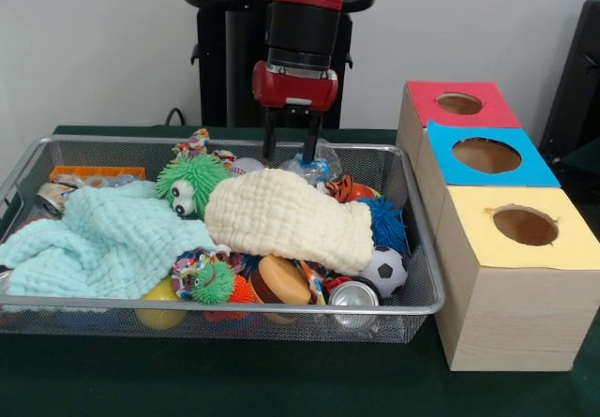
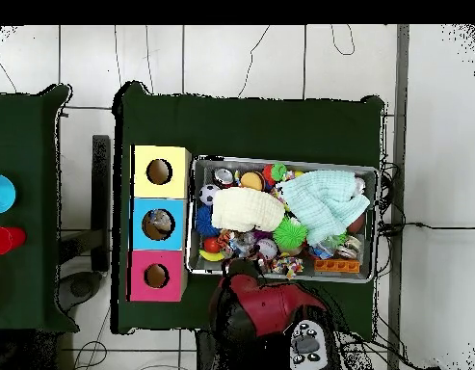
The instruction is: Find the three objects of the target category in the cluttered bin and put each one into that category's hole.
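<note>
Close beside the gripper, whose fingers hung parted and empty, the cream cloth could have snagged and been dragged up instead of a target.

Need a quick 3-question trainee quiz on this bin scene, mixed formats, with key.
1. True or false: the end effector is shut on the cream cloth.
2. In the front view, which box top is nearest the camera? A) red B) blue C) yellow
3. Fill in: the soccer ball sits in the wire ____.

Key: 1 false, it hangs open above the clutter, holding nothing. 2 C, the yellow box top. 3 bin.
</note>
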